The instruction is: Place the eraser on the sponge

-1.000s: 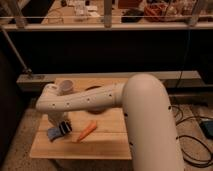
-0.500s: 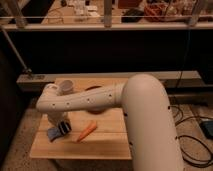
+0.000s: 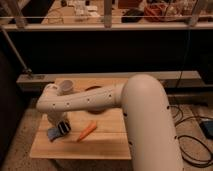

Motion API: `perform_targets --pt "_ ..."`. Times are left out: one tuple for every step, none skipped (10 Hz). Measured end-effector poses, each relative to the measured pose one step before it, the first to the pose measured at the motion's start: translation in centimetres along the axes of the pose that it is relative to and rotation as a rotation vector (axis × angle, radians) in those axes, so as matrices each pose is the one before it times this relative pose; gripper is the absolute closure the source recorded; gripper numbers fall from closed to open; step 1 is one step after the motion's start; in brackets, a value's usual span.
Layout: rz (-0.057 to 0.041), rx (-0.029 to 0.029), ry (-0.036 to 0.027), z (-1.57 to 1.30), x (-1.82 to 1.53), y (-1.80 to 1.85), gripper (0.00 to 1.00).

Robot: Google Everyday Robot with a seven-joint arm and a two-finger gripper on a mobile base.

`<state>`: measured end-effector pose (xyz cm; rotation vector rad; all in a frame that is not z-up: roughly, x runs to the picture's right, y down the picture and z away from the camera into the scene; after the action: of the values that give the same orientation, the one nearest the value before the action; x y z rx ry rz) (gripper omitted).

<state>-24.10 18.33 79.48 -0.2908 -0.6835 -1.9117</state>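
Eraser point(image 3: 63, 128) is lying, seemingly, on one end of the sponge point(image 3: 52, 134); end effector point(image 3: 57, 122) is hanging right over it, grip state unreadable. Judging release stage; next move is needing a clean vertical retreat

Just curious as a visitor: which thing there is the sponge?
Find the light wooden table. Just below the robot's hand lies a flat blue pad, the sponge. It is the only blue thing, beside a small dark block and an orange carrot.

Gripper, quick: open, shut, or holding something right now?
Gripper: cannot be told; it is low over the table's front left, right at the eraser and blue sponge.
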Motion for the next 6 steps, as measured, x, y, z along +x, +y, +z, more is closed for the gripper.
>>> perform_targets --pt "-0.00220 0.00236 0.00128 0.026 0.068 -0.044 0.78" --pt "-0.00276 0.00160 0.00052 0.063 0.033 -0.021 0.78" --pt "-0.00240 0.00308 0.00071 0.070 0.053 -0.057 0.78" --pt "-0.00185 0.00259 0.00128 0.034 0.076 -0.050 0.77" --pt "-0.00233 0.00121 0.00061 0.002 0.047 -0.021 0.71" --pt "-0.00224 0.00176 -0.00073 0.073 -0.006 -0.022 0.68"
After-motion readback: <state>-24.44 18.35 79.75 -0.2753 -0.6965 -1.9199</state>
